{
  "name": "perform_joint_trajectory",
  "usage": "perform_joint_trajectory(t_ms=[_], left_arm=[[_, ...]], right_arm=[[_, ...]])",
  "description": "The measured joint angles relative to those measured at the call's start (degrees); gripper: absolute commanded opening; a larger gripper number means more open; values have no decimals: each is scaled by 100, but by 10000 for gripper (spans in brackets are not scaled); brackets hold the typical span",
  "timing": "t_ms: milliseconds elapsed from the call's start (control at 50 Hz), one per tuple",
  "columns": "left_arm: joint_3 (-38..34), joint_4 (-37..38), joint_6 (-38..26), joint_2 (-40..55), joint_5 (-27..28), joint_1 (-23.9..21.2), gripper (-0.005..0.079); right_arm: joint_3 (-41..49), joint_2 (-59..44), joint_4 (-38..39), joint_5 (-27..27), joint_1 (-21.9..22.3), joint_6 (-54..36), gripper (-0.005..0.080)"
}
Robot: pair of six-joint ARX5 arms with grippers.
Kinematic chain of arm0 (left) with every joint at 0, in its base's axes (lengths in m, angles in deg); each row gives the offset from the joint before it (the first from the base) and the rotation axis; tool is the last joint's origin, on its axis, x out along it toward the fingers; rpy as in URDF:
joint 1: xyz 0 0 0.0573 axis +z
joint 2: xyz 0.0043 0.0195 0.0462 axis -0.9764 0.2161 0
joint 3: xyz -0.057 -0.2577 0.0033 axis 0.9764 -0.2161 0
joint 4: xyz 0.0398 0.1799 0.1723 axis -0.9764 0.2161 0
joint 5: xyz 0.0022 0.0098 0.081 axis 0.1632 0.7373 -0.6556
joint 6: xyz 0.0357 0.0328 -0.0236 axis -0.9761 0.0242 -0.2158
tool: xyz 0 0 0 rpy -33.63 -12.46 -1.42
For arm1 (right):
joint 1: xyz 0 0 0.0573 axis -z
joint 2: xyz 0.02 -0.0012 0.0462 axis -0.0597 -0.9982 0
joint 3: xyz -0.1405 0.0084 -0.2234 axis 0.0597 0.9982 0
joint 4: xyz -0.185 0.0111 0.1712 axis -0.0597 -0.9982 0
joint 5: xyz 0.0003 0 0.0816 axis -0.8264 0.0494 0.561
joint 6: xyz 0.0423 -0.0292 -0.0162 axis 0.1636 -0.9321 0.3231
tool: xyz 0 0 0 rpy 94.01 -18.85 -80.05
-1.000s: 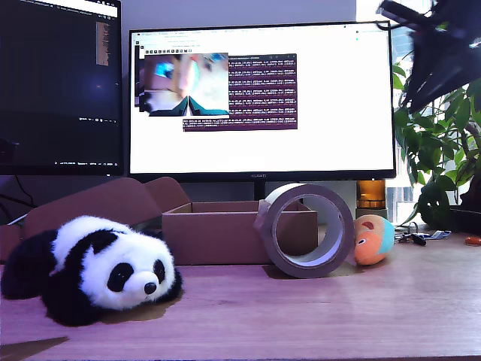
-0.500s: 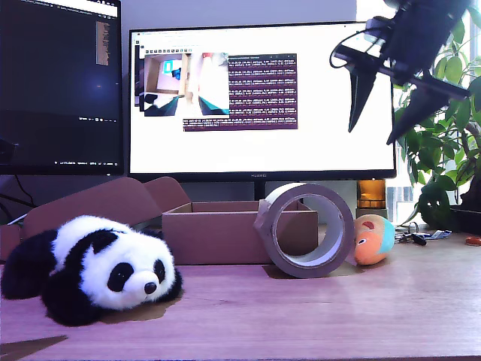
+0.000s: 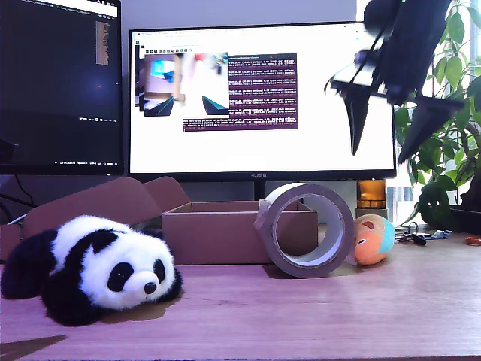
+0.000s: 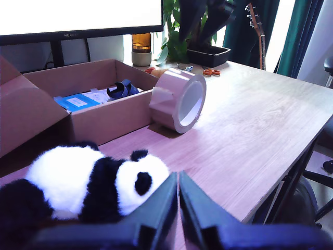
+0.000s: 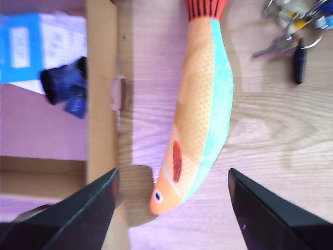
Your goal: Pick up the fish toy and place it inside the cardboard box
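Note:
The fish toy (image 3: 373,239), orange with a teal band, lies on the wooden desk at the exterior view's right, just past the tape roll. From above it shows as a long orange and teal body (image 5: 200,114) beside the cardboard box wall (image 5: 101,94). My second gripper (image 3: 381,154) hangs open well above the fish, fingers pointing down; its two dark fingers straddle the fish's head end (image 5: 171,174) without touching. The low brown cardboard box (image 3: 225,229) stands open behind the roll (image 4: 112,117). My first gripper (image 4: 178,177) is shut on nothing, close to the panda.
A black-and-white panda plush (image 3: 98,267) lies at the exterior view's left. A big tape roll (image 3: 308,229) stands on edge between box and fish. Blue items (image 4: 78,101) lie inside the box. Keys (image 5: 291,21) lie beyond the fish. Monitors and a plant (image 3: 440,150) stand behind.
The second arm has swung down from the exterior view's upper right corner and now hangs lower over the fish, fingers spread. Nothing on the desk moved.

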Motion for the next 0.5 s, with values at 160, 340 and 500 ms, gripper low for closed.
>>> perform_joint_trajectory(t_ms=[160, 340, 500], left_arm=[[0, 2, 0, 0, -22, 0, -12], [0, 9, 0, 0, -72, 0, -12], [2, 11, 0, 0, -101, 0, -12]], right_arm=[[-31, -90, 74, -157, 0, 2, 613], [-37, -348, 240, -181, 0, 13, 613], [-37, -581, 376, -223, 0, 116, 613]])
